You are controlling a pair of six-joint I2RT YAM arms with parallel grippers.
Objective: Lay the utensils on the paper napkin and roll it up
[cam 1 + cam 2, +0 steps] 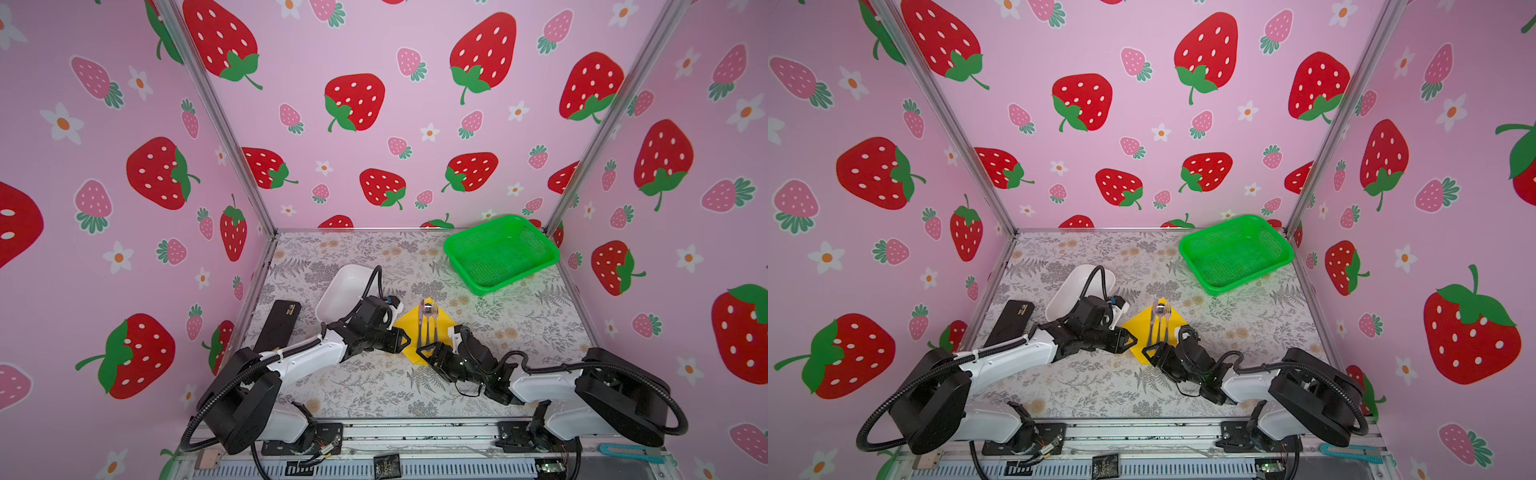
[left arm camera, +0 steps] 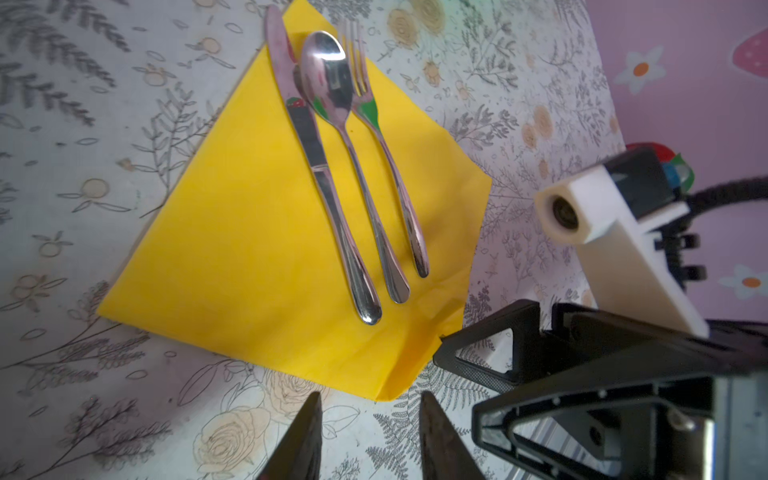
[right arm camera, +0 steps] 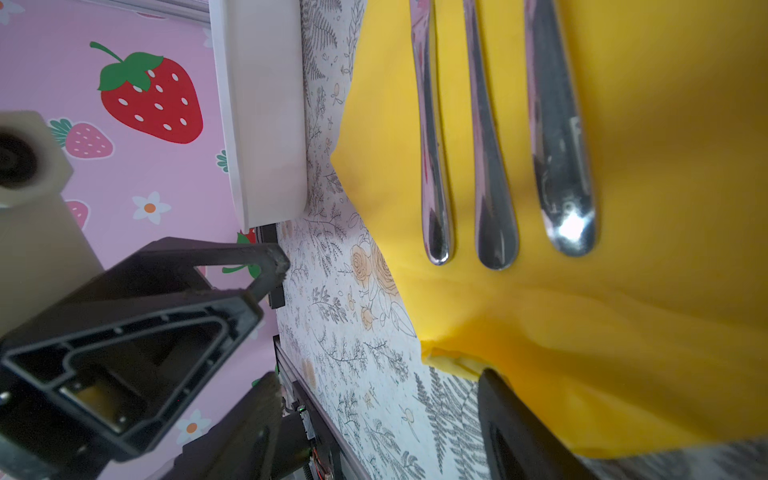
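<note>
The yellow paper napkin (image 1: 409, 322) (image 2: 249, 249) lies as a diamond in the middle of the table. The utensils (image 1: 429, 322), a knife (image 2: 316, 166), a spoon (image 2: 332, 83) and a fork (image 2: 386, 153), lie side by side on it, their heads toward the back. My left gripper (image 1: 406, 338) (image 2: 370, 411) is open just short of the napkin's near corner, with nothing between its fingers. My right gripper (image 1: 422, 352) (image 3: 382, 399) is open at that same corner. One of its fingers (image 3: 503, 399) touches the napkin's slightly raised edge (image 3: 449, 361).
A green mesh basket (image 1: 500, 253) stands at the back right. Behind the left arm is a white dish (image 1: 345, 291), and a black box (image 1: 278, 324) lies by the left wall. The two grippers are close together at the napkin's front.
</note>
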